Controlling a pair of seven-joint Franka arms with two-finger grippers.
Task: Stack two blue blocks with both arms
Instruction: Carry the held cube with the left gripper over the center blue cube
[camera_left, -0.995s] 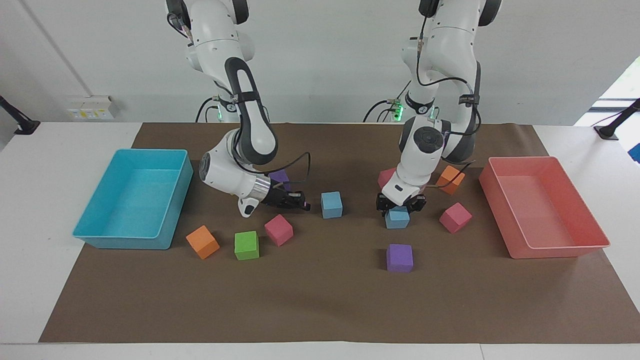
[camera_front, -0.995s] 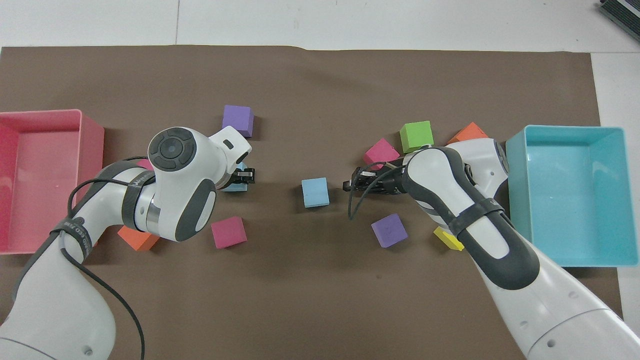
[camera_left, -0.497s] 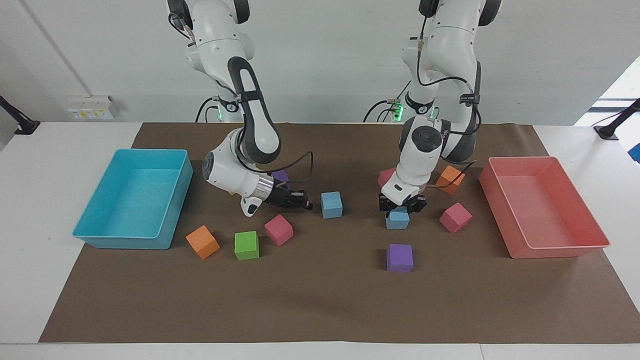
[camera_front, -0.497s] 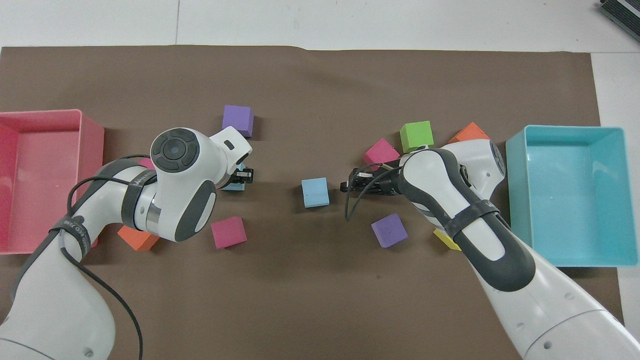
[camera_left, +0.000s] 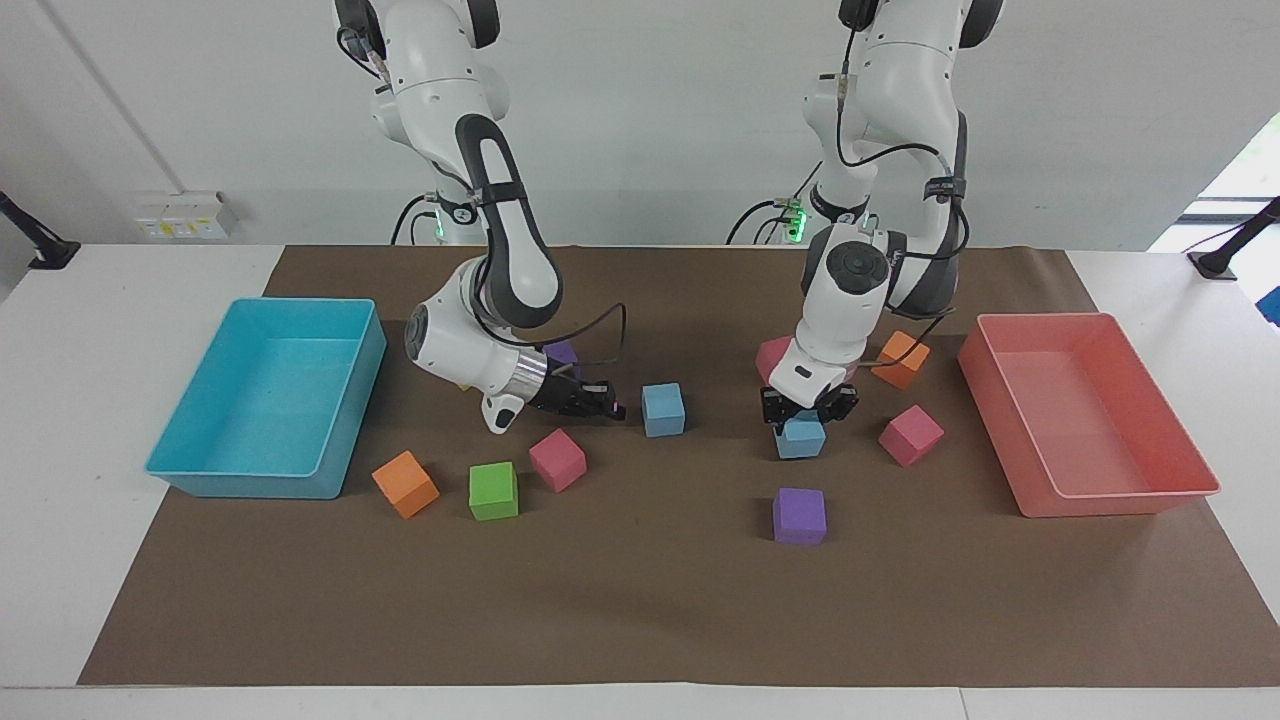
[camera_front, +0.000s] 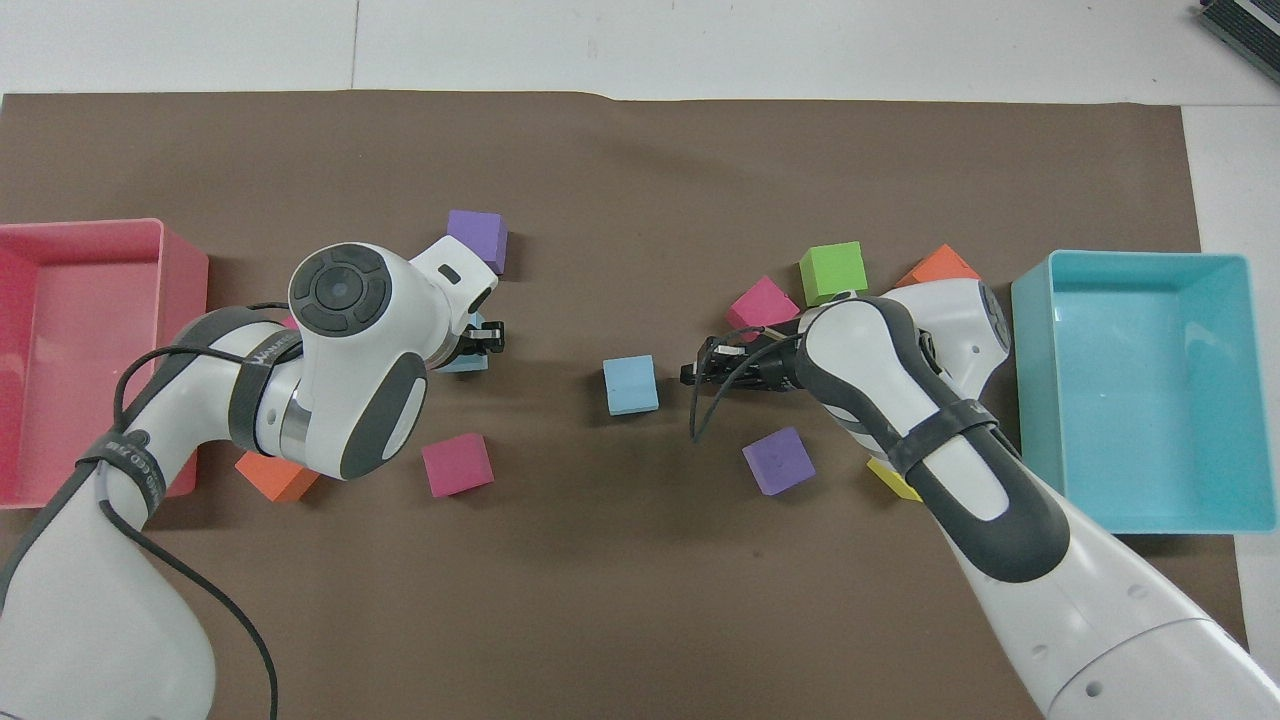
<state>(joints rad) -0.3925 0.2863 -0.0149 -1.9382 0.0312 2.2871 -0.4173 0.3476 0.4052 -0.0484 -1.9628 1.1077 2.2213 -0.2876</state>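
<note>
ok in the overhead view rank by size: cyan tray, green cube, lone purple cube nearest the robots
1. cyan tray, clearly the largest.
2. green cube and purple cube: they look about the same size, so no ranking between them.

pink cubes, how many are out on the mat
3. One pink cube lies beside the green cube. One lies between the pink tray and the left gripper. One is half hidden by the left arm; more may be hidden.

We identify a robotics lab: two arms (camera_left: 500, 250) mounted at a white table (camera_left: 60, 400), brown mat (camera_left: 640, 600), sorting trays (camera_left: 270, 400), plain wall.
</note>
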